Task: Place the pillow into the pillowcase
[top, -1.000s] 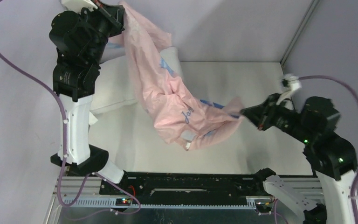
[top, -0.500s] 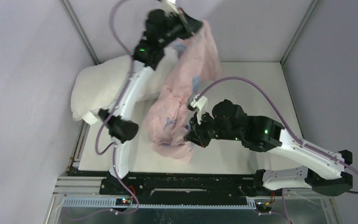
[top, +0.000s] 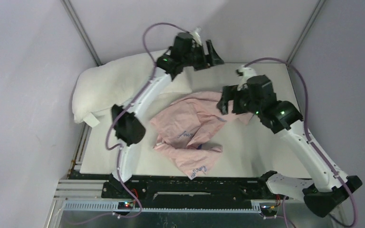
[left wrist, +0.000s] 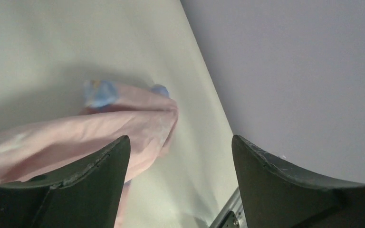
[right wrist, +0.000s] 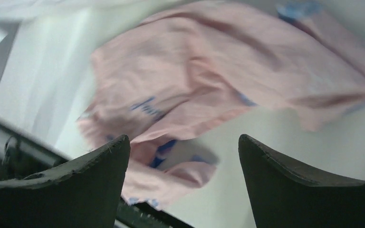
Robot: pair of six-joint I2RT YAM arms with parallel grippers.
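Both claws spread, pinching nothing: left claw [top: 210, 57] upper centre, right claw [top: 225, 102] right of centre. Pillowcase [top: 190, 130] lies crumpled mid-frame on the tabletop [top: 256, 156]; pillow [top: 107, 83] upper left. You should find the open hem, pinch one layer per claw, then spread the mouth toward the pillow.

Crumpled pillowcase [top: 190, 135] blocks mid-table; pillow [top: 105, 88] fills far-left corner; table [top: 248, 149] bare at right.

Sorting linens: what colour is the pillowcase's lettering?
Blue, on the pale pink pillowcase; clearest in the top external view.
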